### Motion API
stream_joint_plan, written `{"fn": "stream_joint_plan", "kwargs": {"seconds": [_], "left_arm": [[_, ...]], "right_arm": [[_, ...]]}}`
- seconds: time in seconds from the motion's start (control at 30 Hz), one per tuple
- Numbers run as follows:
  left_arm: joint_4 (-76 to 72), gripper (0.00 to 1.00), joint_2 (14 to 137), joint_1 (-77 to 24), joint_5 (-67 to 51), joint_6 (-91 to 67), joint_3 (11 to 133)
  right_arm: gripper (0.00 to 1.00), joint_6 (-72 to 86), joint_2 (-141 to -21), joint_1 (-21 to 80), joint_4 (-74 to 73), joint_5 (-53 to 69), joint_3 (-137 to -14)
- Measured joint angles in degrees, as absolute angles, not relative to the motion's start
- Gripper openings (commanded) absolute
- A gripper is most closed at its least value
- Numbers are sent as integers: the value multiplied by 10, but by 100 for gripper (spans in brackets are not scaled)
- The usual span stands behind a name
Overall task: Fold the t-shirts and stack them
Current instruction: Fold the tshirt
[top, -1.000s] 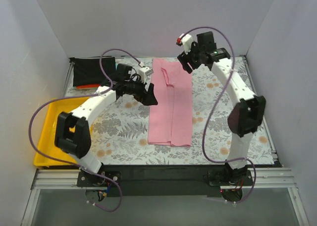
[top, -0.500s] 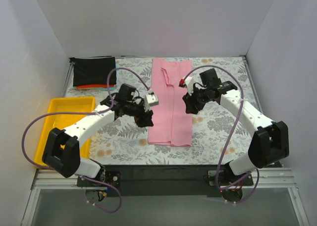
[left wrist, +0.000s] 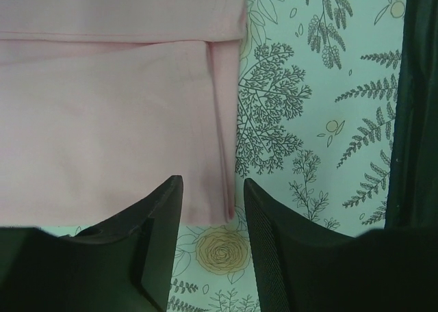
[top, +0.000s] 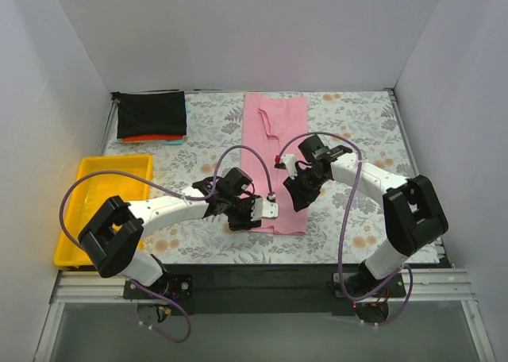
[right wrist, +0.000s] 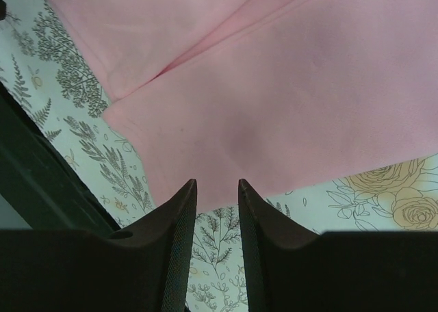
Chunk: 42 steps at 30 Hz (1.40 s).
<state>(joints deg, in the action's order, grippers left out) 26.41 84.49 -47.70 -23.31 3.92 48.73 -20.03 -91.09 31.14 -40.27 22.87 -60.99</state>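
A light pink t-shirt (top: 275,152) lies folded into a long strip down the middle of the floral cloth. My left gripper (top: 248,219) is open, low at the shirt's near left corner. In the left wrist view that corner (left wrist: 217,201) lies just ahead of the gap between the fingertips of the gripper (left wrist: 212,189). My right gripper (top: 298,197) is open at the shirt's near right edge. In the right wrist view the pink hem (right wrist: 274,100) runs just past the tips of the gripper (right wrist: 217,186). A folded black shirt (top: 151,113) lies on an orange-red one (top: 147,138), with a teal edge, at the far left.
A yellow tray (top: 111,167) stands at the left, partly under my left arm and its cable. The floral table cloth (top: 357,132) covers the table. White walls close the back and both sides. A dark rail (top: 262,279) runs along the near edge.
Both arms have swung toward the near end of the pink shirt and dropped low. The left gripper went to its near left corner, the right gripper to its near right edge.
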Motion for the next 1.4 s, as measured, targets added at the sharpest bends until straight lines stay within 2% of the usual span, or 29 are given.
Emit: {"fn": "stream_joint_plan", "kwargs": {"seconds": [0.3,0.6,0.7,0.8,0.97,1.1,1.13,1.3,1.37,1.4], "left_arm": [[261,35,860,-490,-199,58,483],[255,34,860,-495,-195,70,464],[256,31,860,-497,-194,72,462],[255,21,861,-498,-191,74,462],[251,13,861,-498,-183,76,461],[249,13,861,-498,-178,77,456],[249,18,861,-498,-176,77,455],[249,24,861,-498,-173,79,454],[249,24,861,-498,-173,79,454],[249,19,861,-498,-172,79,454]], "right_arm": [[36,-179,-946,311,-401,185,-602],[33,-168,-969,311,-399,166,-602],[33,-167,-976,311,-399,161,-602],[33,-166,-979,311,-399,158,-602],[33,-166,-979,311,-399,150,-602],[33,-166,-981,311,-399,147,-602],[33,-166,-982,311,-399,147,-602],[33,-166,-986,311,-399,147,-602],[32,-166,-986,311,-399,147,-602],[32,-166,-986,311,-399,147,-602]]}}
